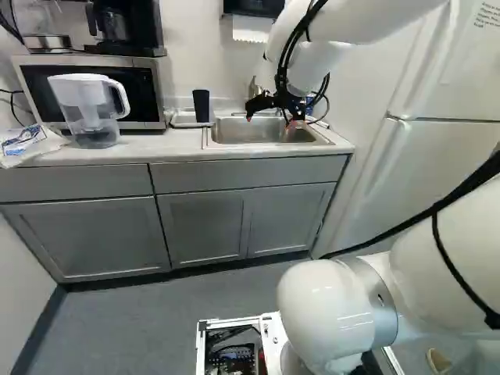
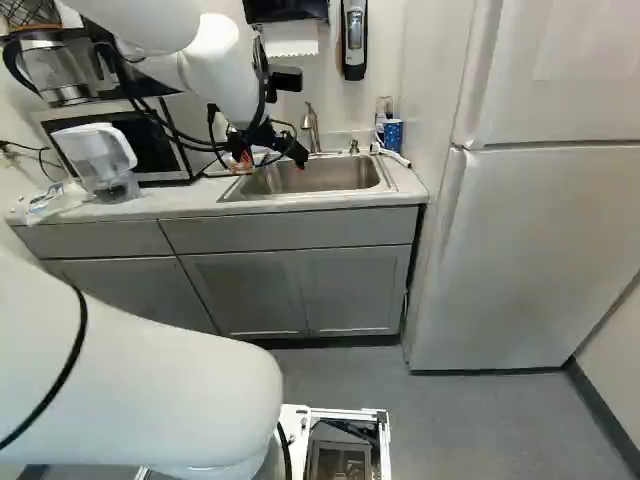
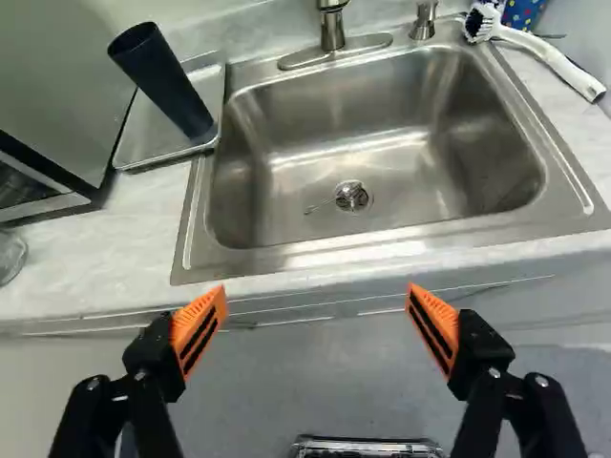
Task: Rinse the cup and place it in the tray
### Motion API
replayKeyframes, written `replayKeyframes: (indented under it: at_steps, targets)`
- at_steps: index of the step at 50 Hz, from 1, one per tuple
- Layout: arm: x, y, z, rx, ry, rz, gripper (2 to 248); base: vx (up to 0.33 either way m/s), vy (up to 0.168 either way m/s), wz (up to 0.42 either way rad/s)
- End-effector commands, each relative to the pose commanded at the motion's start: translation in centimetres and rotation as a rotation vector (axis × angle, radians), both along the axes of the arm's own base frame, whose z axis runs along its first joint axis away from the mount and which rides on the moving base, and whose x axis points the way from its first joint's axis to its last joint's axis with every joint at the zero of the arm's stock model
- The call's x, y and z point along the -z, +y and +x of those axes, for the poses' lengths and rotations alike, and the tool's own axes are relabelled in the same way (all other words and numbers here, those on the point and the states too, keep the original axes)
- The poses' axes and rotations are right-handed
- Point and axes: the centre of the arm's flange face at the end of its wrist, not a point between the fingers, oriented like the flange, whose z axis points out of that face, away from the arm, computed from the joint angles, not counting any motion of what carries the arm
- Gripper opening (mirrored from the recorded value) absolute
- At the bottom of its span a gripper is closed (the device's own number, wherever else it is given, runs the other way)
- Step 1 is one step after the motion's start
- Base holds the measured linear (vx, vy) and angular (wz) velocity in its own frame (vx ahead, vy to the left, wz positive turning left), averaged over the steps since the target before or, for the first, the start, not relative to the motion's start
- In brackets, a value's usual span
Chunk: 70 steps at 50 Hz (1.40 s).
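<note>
two fingers of the end effector [image 3: 317, 294] are found wide apart, each orange pad [image 3: 198, 317] facing the other; released, with nothing grasped. the end effector is held before the front edge of the desk [image 3: 91, 277], short of the sink [image 3: 286, 181]. at the sink, no stream is seen under the faucet [image 3: 331, 29]. beside the sink, the cup [image 3: 164, 81] is noted upright in the tray [image 3: 145, 135], with the microwave [image 1: 141, 84] close by.

whether rinsing has been done cannot be determined; if it has, the cup should be left standing and clear space kept around it. if it has not, a pickup is judged to be the step due. the end effector should be carried over to the tray, lined up with the cup and lowered squarely, so that the wall is met by both pads together. a grip at mid-height is advised, firm enough against slipping yet gentle on the wall. a straight lift is recommended, since the tray could be dragged or the tall cup tipped by a sideways pull, and contact with the microwave should be avoided.
</note>
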Motion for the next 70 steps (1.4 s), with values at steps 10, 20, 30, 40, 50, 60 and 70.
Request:
replayKeyframes:
  at_steps: [10,20,30,40,50,60,70]
  targets:
    - [0.0,0.0,0.0,0.000,0.000,0.000,247,-0.116,-0.034,0.019]
    - [0.0,0.0,0.0,0.000,0.000,0.000,247,-0.012,-0.001,-0.005]
    - [0.0,0.0,0.0,0.000,0.000,0.000,247,0.013,0.000,-0.001]
    - [0.1,0.0,0.0,0.001,-0.001,-0.001,247,0.000,0.000,0.000]
    - [0.5,-0.1,0.0,0.004,-0.006,-0.004,247,0.000,0.000,0.000]
    - [1.1,-0.1,0.0,0.009,-0.015,-0.010,247,0.000,0.000,0.000]
    - [2.0,-0.2,0.0,0.016,-0.027,-0.018,247,0.000,0.000,0.000]
